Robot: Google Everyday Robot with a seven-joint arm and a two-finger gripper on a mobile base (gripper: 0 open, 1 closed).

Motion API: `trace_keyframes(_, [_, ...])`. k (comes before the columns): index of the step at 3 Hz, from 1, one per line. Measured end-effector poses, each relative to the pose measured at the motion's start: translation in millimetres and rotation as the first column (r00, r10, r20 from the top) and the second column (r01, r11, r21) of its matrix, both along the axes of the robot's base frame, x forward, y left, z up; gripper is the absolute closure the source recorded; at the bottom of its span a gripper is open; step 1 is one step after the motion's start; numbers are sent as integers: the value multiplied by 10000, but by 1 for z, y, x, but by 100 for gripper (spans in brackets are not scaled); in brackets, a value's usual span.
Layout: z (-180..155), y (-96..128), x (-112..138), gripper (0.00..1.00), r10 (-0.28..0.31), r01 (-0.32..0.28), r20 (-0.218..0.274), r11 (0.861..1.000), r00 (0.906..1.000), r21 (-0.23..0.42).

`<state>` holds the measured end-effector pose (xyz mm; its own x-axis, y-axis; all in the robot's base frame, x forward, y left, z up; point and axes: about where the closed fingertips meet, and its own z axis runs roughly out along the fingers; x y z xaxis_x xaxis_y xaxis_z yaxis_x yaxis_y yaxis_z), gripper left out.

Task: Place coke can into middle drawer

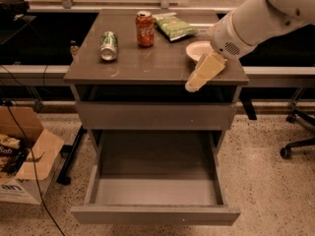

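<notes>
— Where is the coke can?

— Upright at the back of the desk, near the middle. It is free, with nothing touching it.

— What sits around it?

— A green-and-silver can lies on its side to the left, apart from it. A green snack bag lies just to its right, close but I cannot tell if they touch. A white bowl stands further right, near the desk's right edge.

— And the gripper?

— It hangs over the front right part of the desk, just in front of the bowl and partly covering it, tilted down and to the left. It is well apart from the coke can. Whether it is spread or closed I cannot tell. The white arm comes in from the upper right.

— The middle drawer?

— Pulled far out below the desk, its grey floor bare. A plain closed drawer front lies between it and the desk top, with a dark slot above that.

— Anything on the floor?

— An open cardboard box at the left, with a black cable across it, and a chair base at the right.
</notes>
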<state>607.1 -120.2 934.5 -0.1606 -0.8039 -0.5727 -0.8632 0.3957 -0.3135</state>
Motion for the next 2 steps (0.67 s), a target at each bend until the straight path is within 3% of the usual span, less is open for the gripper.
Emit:
trace_keyframes(1, [-3,21,35,0,-6,-11,278,9982,9996,594])
trace_keyframes(2, [-11,48,102,0,277,-324,441,9935,9986,1091])
